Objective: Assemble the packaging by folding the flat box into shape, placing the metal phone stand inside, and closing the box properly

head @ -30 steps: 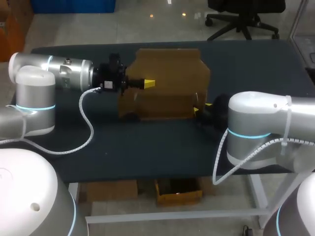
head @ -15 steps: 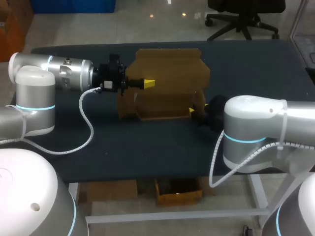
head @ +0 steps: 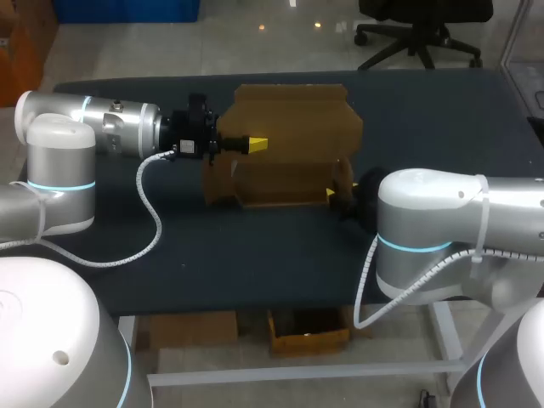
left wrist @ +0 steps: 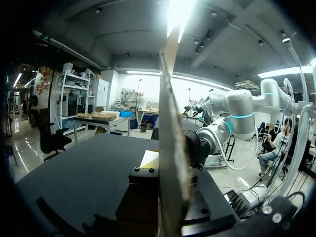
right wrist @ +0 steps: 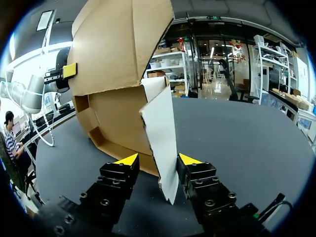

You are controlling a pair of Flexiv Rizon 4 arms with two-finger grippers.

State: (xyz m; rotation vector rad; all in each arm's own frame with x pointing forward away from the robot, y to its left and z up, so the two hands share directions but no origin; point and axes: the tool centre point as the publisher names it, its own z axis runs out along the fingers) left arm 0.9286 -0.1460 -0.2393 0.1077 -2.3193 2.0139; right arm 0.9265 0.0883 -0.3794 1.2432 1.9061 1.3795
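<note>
Looking down from the head view, the left claw [head: 255,143] is reaching in level over the dark table [head: 255,246], and the brown cardboard box [head: 293,119] is standing right at its fingertips, half folded, with its tall back panel [head: 297,106] upright. One yellow tip is lying against the near face of that panel. The right claw [head: 331,194] is sitting low at the box's near corner, with the box just ahead of it and the bulk of its own arm hiding most of the fingers.

Switching to the left wrist view, the panel is showing edge-on, running straight up out of the middle of the left claw. The one finger in sight is pressing tight against the cardboard, and the other is hiding behind it, so the left claw is reading as clamped on the box. The right arm [left wrist: 232,111] is showing beyond the panel.

Moving to the right wrist view, the right claw's two fingers are standing apart. A pale side flap [right wrist: 159,133] of the box is hanging down between them, sitting close to one finger [right wrist: 190,159] and leaving a clear gap to the other. The open body of the box is rising just ahead of the right claw.
</note>
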